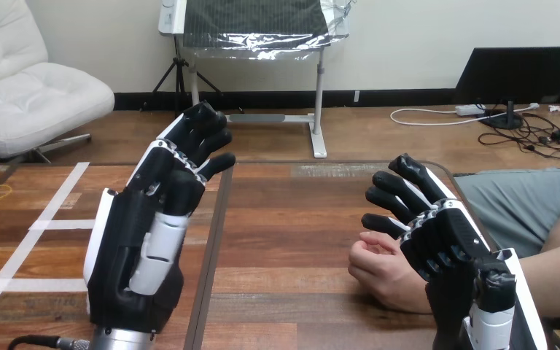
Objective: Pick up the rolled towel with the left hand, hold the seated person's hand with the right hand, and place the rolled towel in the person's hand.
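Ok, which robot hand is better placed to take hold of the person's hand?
The right robot hand: it is right next to the person's hand, which rests on the table. Its fingers are relaxed, with none curled round the person's hand yet. The left robot hand is open, well apart at the view's left.

Nothing to read out here: no word, label, number or sign is legible on anything in view.
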Robot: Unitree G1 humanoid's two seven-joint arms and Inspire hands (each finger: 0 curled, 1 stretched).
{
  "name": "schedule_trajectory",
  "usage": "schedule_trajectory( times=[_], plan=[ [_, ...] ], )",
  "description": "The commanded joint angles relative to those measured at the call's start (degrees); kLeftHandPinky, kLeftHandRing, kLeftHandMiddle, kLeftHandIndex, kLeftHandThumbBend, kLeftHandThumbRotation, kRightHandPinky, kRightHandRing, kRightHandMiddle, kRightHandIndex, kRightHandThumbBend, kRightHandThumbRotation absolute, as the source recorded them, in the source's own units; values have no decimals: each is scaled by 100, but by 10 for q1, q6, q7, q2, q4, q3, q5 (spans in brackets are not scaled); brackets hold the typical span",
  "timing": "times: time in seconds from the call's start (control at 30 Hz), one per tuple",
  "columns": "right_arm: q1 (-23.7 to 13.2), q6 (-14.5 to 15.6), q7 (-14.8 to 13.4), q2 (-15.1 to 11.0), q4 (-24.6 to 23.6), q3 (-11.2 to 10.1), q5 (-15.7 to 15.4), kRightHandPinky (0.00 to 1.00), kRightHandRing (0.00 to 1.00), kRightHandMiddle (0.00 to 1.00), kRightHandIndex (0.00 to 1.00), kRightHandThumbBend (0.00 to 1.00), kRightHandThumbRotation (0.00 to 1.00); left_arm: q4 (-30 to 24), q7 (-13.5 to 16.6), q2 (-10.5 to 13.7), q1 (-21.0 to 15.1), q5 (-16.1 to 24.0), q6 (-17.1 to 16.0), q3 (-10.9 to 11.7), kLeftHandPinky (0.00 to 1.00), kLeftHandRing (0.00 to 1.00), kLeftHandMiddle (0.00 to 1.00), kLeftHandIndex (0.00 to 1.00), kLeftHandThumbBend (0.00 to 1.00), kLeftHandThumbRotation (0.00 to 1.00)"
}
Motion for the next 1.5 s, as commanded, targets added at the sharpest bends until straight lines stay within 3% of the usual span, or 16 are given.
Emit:
schedule_trajectory(
  times=[0.0,0.17,0.33,0.63,0.93,1.23,1.47],
  plan=[
    [-22,-1,0,3,-18,-6,3,77,85,86,88,76,100,-6,13,-18,-13,15,-12,8,74,83,86,84,93,29],
    [-24,-1,2,3,-18,-6,4,78,85,86,88,76,100,-8,27,-20,-16,31,-13,11,73,84,87,85,98,16],
    [-25,0,1,3,-19,-7,1,78,85,86,88,76,100,-10,50,-21,-17,64,-14,16,72,84,87,85,100,10],
    [-27,4,-1,4,-21,-7,-4,77,85,86,88,75,100,-13,112,-18,-22,161,-21,33,72,86,89,87,100,2],
    [-31,6,1,5,-18,-7,-1,77,85,86,88,75,100,-16,187,-23,-36,263,1,53,77,87,89,87,100,0],
    [-35,10,1,4,-19,-7,-5,78,85,85,88,75,100,-15,243,-20,-58,351,44,66,82,89,89,87,97,0],
    [-36,11,3,3,-20,-5,-4,77,85,85,88,74,100,-25,283,-23,-73,439,123,70,82,90,91,89,98,0]
  ],
)
